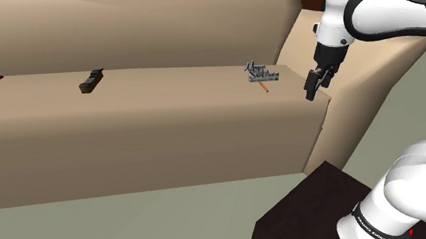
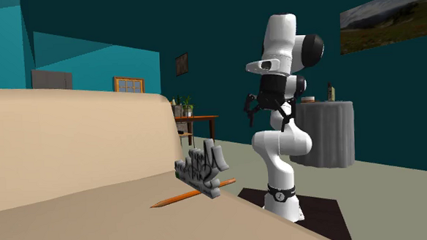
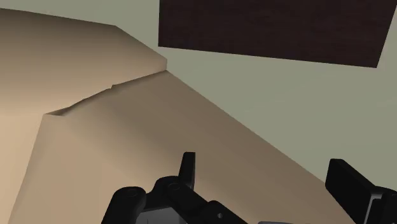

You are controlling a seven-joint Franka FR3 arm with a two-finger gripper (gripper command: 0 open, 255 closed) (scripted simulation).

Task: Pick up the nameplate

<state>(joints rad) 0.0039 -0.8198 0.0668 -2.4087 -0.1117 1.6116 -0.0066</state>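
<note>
**Fingers spread, nothing grasped; nameplate on sofa seat**

Fingers (image 3: 186, 167) stand wide apart in the wrist view. Only beige sofa surface and grey-green floor (image 3: 254, 95) show between them, so they are released and hold nothing.

Gripper (image 1: 314, 82): upper right of the shoulder view, pointing down over the right end of the sofa (image 1: 165, 119) seat, where the seat meets the armrest. The white arm (image 1: 381, 15) comes in from the top right corner.

Nameplate (image 1: 260, 72): grey cut-out script lettering on a low base, standing upright on the seat. It is right of centre in the upper half of the shoulder view. It sits left of the gripper, near it but clearly apart. In the second exterior view it is at lower centre, near the seat's edge, with the arm behind it towards the right.

Pencil (image 1: 264, 88): orange, lying flat just in front of the nameplate's base. Cannot tell whether the two touch.

Dark oblong object (image 1: 91, 82): on the seat, left of centre in the shoulder view, well apart from the nameplate.

Stand (image 1: 305, 217): dark brown box at lower right of the shoulder view, on the floor beside the sofa's end.

Background in the second exterior view: teal walls, a round table with grey cloth (image 2: 324, 137) right of the arm, and a small wooden table (image 2: 197, 122) with plants beyond the sofa back.
</note>
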